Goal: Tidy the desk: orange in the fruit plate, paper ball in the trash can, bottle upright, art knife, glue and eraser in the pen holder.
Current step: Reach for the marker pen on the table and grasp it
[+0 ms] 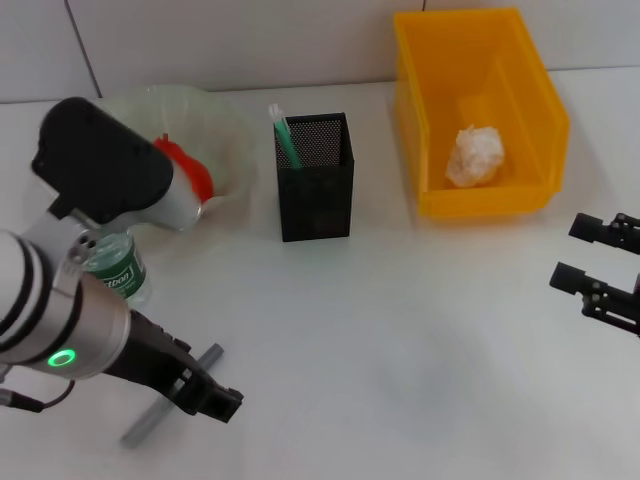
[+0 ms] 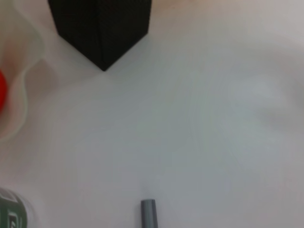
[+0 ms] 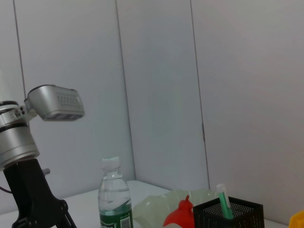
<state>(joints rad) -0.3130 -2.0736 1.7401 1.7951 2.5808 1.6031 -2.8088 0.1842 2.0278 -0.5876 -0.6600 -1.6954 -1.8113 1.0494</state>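
The orange [image 1: 190, 172] lies in the pale green fruit plate [image 1: 228, 125], half hidden by my left arm. The white paper ball [image 1: 475, 155] rests inside the yellow trash can [image 1: 480, 205]. The bottle [image 1: 120, 272] stands upright beside the plate. A green-and-white glue stick [image 1: 285, 137] pokes out of the black mesh pen holder [image 1: 315, 190]. The grey art knife [image 1: 160, 415] lies flat near the front edge, with my left gripper [image 1: 218, 397] just above it. In the left wrist view the art knife's end [image 2: 148, 214] shows. The eraser is out of view. My right gripper [image 1: 563, 253] hovers open at the right edge.
A tiled wall runs behind the white table [image 1: 400, 340]. The trash can stands at the back right, the pen holder [image 3: 228, 216] in the middle, the fruit plate [image 3: 156, 209] and bottle [image 3: 114, 199] at the left.
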